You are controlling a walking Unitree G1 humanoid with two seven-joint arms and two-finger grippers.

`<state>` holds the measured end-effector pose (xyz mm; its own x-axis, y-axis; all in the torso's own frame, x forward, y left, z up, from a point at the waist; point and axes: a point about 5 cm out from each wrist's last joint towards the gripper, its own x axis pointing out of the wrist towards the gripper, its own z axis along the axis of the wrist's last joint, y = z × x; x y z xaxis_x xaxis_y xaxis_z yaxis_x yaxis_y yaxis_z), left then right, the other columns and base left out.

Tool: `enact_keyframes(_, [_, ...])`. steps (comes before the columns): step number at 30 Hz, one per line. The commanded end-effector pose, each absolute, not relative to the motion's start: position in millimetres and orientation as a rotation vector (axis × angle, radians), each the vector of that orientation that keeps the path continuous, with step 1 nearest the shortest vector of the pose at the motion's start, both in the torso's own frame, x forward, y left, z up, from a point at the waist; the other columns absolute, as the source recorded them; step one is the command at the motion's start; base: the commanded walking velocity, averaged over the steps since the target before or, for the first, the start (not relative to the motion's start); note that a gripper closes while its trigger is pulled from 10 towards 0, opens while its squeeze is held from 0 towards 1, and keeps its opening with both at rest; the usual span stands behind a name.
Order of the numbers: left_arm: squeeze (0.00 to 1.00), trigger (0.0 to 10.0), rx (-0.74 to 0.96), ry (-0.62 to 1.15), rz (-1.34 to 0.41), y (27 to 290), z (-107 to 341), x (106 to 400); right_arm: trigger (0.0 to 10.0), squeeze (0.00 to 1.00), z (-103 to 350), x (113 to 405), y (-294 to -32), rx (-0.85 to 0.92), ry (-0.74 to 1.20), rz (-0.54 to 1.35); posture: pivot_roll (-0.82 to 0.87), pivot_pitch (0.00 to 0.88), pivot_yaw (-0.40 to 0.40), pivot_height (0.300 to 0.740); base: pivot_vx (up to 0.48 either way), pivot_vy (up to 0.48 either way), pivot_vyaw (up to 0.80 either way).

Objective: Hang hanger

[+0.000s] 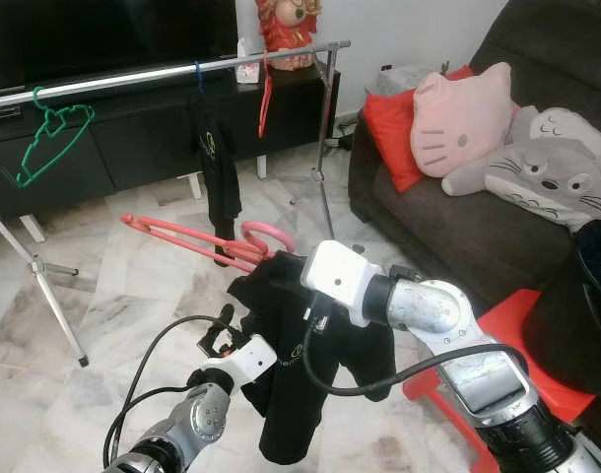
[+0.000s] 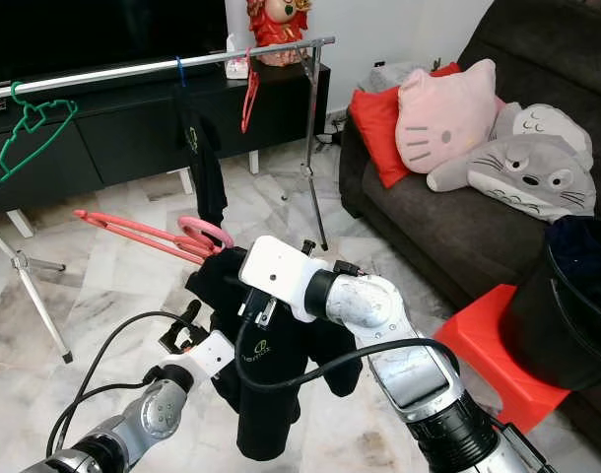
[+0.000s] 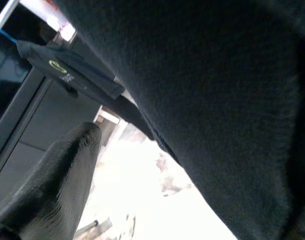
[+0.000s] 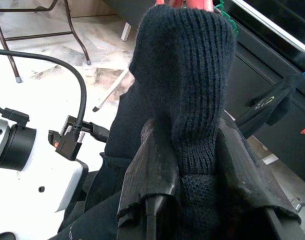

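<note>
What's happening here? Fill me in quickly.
The robot is carrying a pink hanger with a black garment on it, facing a metal clothes rail it has not yet reached. The right gripper has its jaws shut on the garment's ribbed collar at the hanger; the left gripper sits against the hanging fabric lower down. A green hanger and another black garment already hang on the rail.

- Dark sofa (image 1: 448, 227) at right, carrying a red cushion (image 1: 391, 133), a pink cat cushion (image 1: 460, 116) and a grey plush toy (image 1: 552, 172).
- Red stool (image 1: 498, 340) beside the sofa.
- Black TV cabinet (image 1: 133, 138) against the wall.
- Marble floor (image 1: 103, 296).
</note>
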<state>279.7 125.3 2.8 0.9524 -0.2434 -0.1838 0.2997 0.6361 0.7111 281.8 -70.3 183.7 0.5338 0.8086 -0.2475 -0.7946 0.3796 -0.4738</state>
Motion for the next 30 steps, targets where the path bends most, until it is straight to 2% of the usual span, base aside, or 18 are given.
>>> enact_keyframes(1, [0.0,0.2,0.837,0.11,-0.29,131.2,-1.4,277.7,0.0,0.0,194.6,277.5,-66.0,-0.593,-0.092,1.042,-0.18,0.0,-0.038,0.74,0.0,0.0,0.0])
enact_keyframes(17, [0.0,0.0,0.833,0.173,-0.302,137.2,-8.6,272.6,0.0,0.0,194.8,277.5,-63.5,-0.59,-0.094,1.041,-0.17,0.0,-0.038,0.74,0.0,0.0,0.0])
enact_keyframes(30, [0.0,0.0,0.738,0.189,-0.288,135.1,-7.6,272.9,0.0,0.0,195.7,274.9,-60.7,-0.586,-0.101,1.051,-0.18,0.0,-0.034,0.74,0.0,0.0,0.0])
